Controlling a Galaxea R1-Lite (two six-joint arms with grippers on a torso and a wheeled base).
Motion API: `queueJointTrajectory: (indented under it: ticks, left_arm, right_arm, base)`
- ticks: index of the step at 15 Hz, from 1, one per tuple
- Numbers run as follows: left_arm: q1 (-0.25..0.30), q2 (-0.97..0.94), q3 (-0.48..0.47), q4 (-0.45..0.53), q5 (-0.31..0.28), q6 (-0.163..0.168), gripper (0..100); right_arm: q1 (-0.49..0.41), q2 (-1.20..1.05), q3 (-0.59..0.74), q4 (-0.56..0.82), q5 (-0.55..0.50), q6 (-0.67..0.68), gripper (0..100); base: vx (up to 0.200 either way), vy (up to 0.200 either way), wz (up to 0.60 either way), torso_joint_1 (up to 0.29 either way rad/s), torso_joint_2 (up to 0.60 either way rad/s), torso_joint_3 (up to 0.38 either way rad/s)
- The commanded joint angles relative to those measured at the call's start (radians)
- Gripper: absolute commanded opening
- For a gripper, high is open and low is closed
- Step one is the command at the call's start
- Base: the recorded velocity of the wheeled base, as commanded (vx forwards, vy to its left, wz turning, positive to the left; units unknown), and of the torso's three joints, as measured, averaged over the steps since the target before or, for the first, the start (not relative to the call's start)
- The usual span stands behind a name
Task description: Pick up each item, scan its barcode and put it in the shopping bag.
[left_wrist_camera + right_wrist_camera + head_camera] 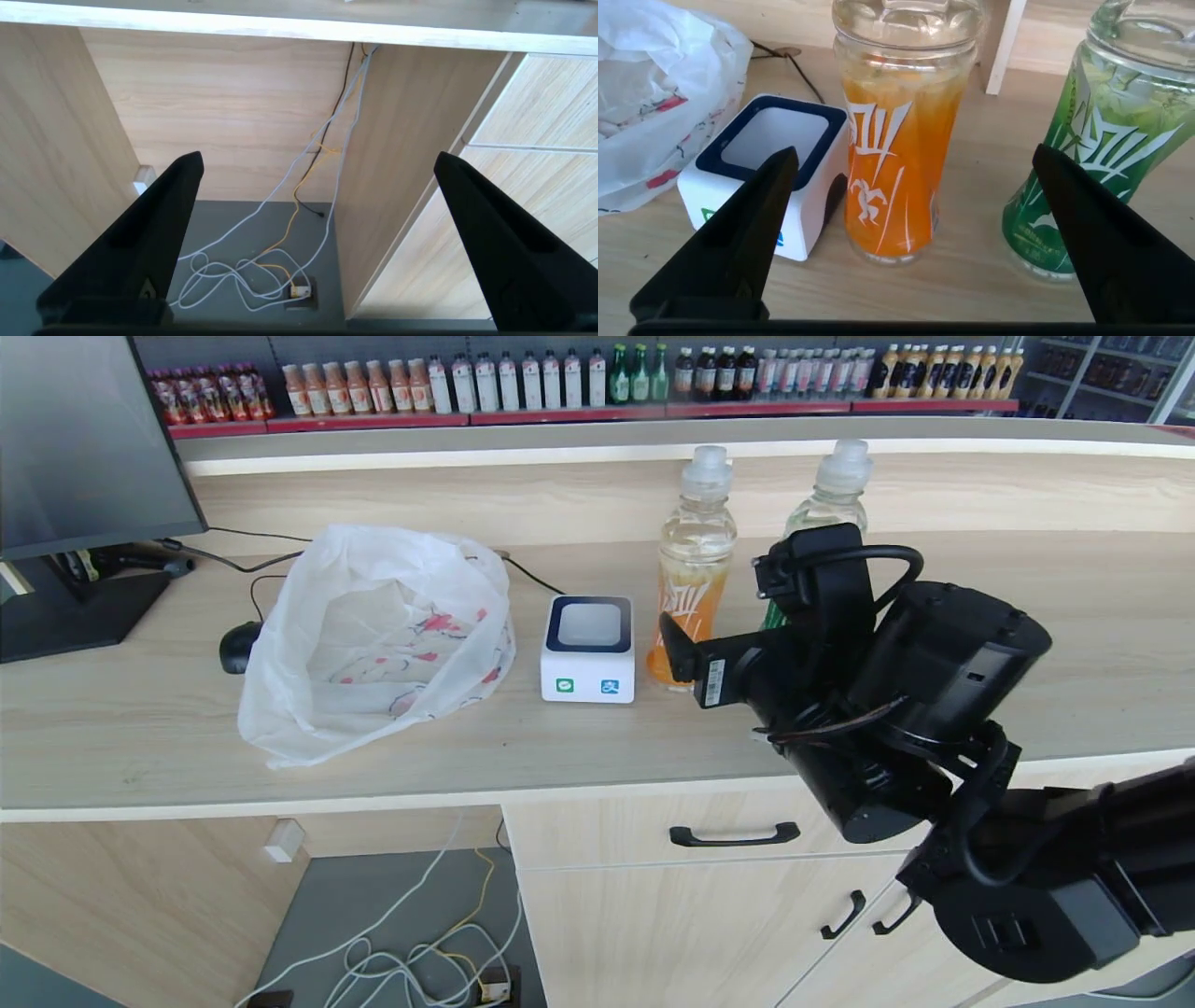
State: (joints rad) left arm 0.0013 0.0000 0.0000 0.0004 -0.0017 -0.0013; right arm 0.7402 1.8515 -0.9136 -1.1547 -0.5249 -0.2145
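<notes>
1. Left pincer (pixel 318 159): spread wide and holding nothing. It hangs in front of the worktop's edge, facing an open recess with loose cables (pixel 271 252). It is well apart from every item, so I judge it the farther arm.
2. Shopping bag (pixel 373 635): white, slumped on the worktop (pixel 140 728) with its mouth open upward. It lies left of the scanner.
3. Scanner (pixel 588 649): a small white box, its dark-framed window facing up. It stands between the bag and the orange bottle, just beside the bottle.
4. Orange bottle (pixel 693 569): upright on the worktop, long axis vertical, not yet gripped. It lies straight ahead of my right pincer, in line with the gap between the fingers.
5. Right pincer (pixel 915 154): spread and empty, near the bottle's lower body. The fingers sit one to each side, so their closing line crosses the bottle's axis. I judge that a straight advance, then closing, is what the pick calls for.
6. Green bottle (pixel 834 495): upright, just right of the orange one and a little behind it, partly hidden by my arm. It stands near the line of one finger, so I judge it could be nudged.
</notes>
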Motion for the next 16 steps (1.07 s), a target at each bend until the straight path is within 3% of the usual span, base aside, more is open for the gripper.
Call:
queueJointTrajectory:
  ticks: [1,16]
  left_arm:
    - [-0.001,0.000,0.000,0.001,0.000,0.000,100]
    - [0.000,0.000,0.000,0.001,0.000,0.000,100]
  right_arm:
    - [-0.019,0.028,-0.019,-0.002,0.020,0.007,100]
    - [-0.071,0.146,-0.192,0.001,0.092,0.029,100]
  base:
    - [0.000,0.000,0.00,0.000,0.00,0.000]
    - [0.000,0.000,0.00,0.000,0.00,0.000]
